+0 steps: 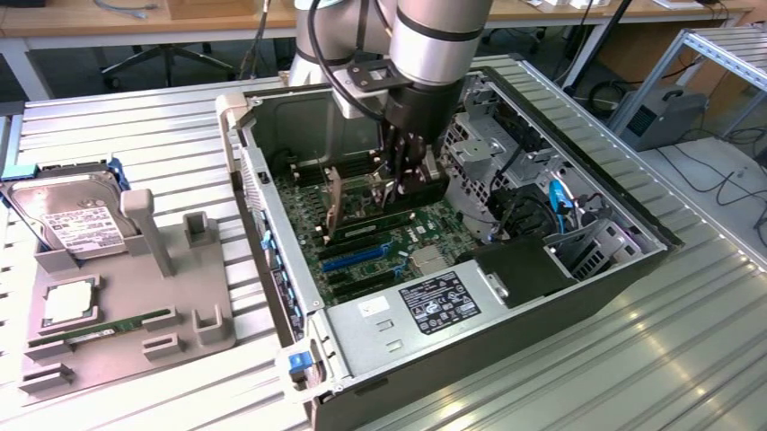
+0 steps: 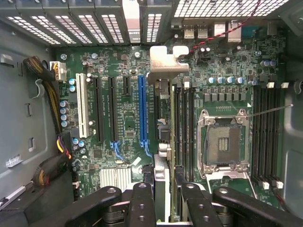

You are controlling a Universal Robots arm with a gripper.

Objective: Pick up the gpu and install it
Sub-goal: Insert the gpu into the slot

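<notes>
Ribbed metal counter (image 1: 144,135) carries the open case (image 1: 599,269); the hand (image 2: 163,198) grips the gpu (image 2: 163,137) above the motherboard (image 2: 118,118), not yet seated.

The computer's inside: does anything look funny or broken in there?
The gpu hangs in the gripper above the motherboard, not seated, to one side of the blue slot. The processor socket sits empty. Nothing looks broken.
</notes>
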